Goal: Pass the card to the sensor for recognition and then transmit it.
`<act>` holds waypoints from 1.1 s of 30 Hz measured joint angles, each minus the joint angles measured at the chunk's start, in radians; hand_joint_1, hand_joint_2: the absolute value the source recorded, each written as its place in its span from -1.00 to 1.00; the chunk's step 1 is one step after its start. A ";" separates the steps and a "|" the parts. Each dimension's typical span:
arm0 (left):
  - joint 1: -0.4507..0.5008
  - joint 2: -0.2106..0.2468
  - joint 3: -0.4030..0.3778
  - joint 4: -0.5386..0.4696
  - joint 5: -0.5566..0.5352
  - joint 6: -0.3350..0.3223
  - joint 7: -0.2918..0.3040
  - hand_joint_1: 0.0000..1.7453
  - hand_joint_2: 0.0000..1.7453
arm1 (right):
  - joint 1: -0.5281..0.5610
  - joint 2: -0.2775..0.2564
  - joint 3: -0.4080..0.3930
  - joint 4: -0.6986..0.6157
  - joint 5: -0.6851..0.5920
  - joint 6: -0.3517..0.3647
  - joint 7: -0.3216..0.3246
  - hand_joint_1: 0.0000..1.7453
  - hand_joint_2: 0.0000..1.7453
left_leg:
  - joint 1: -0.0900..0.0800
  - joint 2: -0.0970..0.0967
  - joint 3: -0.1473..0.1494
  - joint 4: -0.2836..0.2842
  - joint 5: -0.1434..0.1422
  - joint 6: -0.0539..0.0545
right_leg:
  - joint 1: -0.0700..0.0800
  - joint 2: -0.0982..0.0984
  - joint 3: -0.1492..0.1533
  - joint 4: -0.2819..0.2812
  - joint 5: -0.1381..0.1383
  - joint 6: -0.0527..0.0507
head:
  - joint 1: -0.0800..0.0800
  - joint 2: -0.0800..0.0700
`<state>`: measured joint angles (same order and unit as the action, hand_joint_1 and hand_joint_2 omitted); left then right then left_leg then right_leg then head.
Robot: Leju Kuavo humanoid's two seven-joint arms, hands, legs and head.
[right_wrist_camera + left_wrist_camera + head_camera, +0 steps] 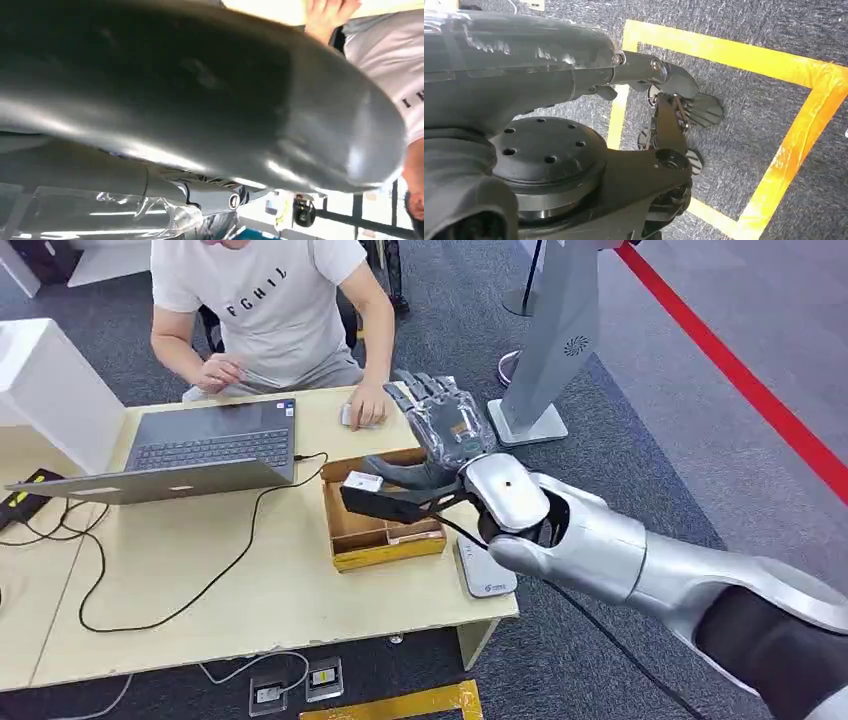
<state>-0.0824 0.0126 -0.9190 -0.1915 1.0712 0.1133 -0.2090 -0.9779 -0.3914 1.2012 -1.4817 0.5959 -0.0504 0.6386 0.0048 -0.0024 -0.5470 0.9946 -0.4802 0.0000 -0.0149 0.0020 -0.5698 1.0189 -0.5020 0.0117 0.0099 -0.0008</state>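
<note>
My right hand [440, 425] hovers over the wooden box [385, 540] at the table's right side, its fingers stretched out towards the person and its thumb [395, 470] pointing sideways above the box. A small white card [362, 481] sits on the end of the black bracket at my right wrist, just off the thumb tip; nothing sits between thumb and fingers. The white flat sensor [485, 577] lies on the table beside the box, under my forearm. My left hand [679, 112] hangs over the carpet and holds nothing. In the right wrist view the thick grey thumb [200, 95] blocks most of the scene.
A person in a white shirt [265, 300] sits at the far side of the table [250, 590], one hand on a mouse [365, 412]. An open laptop [190, 450] and a black cable [200, 580] lie to the left. A grey stand [545, 360] rises at the right. Yellow floor tape [794, 145] lies below.
</note>
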 joint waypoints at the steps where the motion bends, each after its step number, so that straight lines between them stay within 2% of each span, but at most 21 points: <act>1: 0.000 0.000 0.000 0.000 0.000 0.000 0.000 -1.00 -1.00 | 0.020 -0.005 -0.011 -0.014 0.019 -0.017 0.000 -1.00 -1.00 | 0.000 0.000 0.000 0.000 0.000 0.000 | 0.000 0.000 0.000 0.000 0.000 0.000 | 0.000 0.000; 7: 0.001 0.000 0.000 0.000 0.000 0.002 0.000 -1.00 -1.00 | 0.174 -0.049 -0.081 -0.129 0.042 -0.067 0.005 -1.00 -1.00 | 0.000 0.000 0.000 0.000 0.000 0.000 | 0.000 0.000 0.000 0.000 0.000 0.000 | 0.000 0.000; 19: 0.000 0.000 0.000 0.000 0.000 0.002 0.000 -1.00 -1.00 | 0.234 -0.083 -0.145 -0.216 0.043 -0.071 -0.002 -1.00 -1.00 | 0.000 0.000 0.001 0.000 0.000 0.000 | 0.000 0.000 0.000 0.000 0.000 0.000 | 0.000 0.000; 21: 0.000 0.000 0.000 0.000 0.002 0.002 0.000 -1.00 -1.00 | 0.306 -0.084 -0.169 -0.243 0.113 -0.070 -0.029 -1.00 -1.00 | 0.002 -0.002 0.002 0.000 0.000 0.000 | 0.002 -0.002 0.003 -0.001 -0.001 -0.001 | 0.001 0.000; 22: 0.001 -0.001 0.000 0.000 0.004 0.003 0.000 -1.00 -1.00 | 0.367 -0.084 -0.183 -0.270 0.160 -0.055 -0.033 -1.00 1.00 | 0.002 -0.006 0.001 0.000 -0.001 0.000 | 0.002 -0.005 0.004 -0.001 -0.001 -0.002 | 0.001 0.000; 24: 0.002 -0.002 0.000 0.000 0.004 0.005 0.000 -1.00 -1.00 | 0.442 -0.082 -0.191 -0.309 0.228 -0.017 -0.031 -1.00 1.00 | 0.001 -0.005 -0.002 0.000 -0.001 -0.001 | 0.002 -0.004 0.001 -0.001 -0.001 -0.002 | 0.000 0.000; 28: 0.000 -0.003 0.000 0.000 0.000 0.012 0.000 -1.00 -1.00 | 0.499 -0.079 -0.214 -0.343 0.272 0.045 -0.031 -1.00 1.00 | 0.002 -0.001 0.000 0.000 -0.002 -0.001 | 0.002 -0.002 0.001 -0.001 -0.001 -0.002 | 0.000 0.000; 33: 0.000 -0.004 0.000 0.000 -0.002 0.022 0.001 -1.00 -1.00 | 0.542 -0.070 -0.238 -0.346 0.295 0.072 -0.045 -1.00 1.00 | 0.002 -0.001 0.000 0.000 -0.001 -0.002 | 0.002 -0.002 0.001 -0.001 -0.001 -0.002 | 0.000 0.000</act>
<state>-0.0823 0.0088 -0.9190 -0.1911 1.0689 0.1350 -0.2079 -0.4357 -0.4612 0.9628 -1.8273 0.8904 0.0218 0.5939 0.0065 -0.0037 -0.5472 0.9944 -0.4815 -0.0016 -0.0130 0.0002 -0.5684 1.0183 -0.5032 0.0099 0.0099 -0.0008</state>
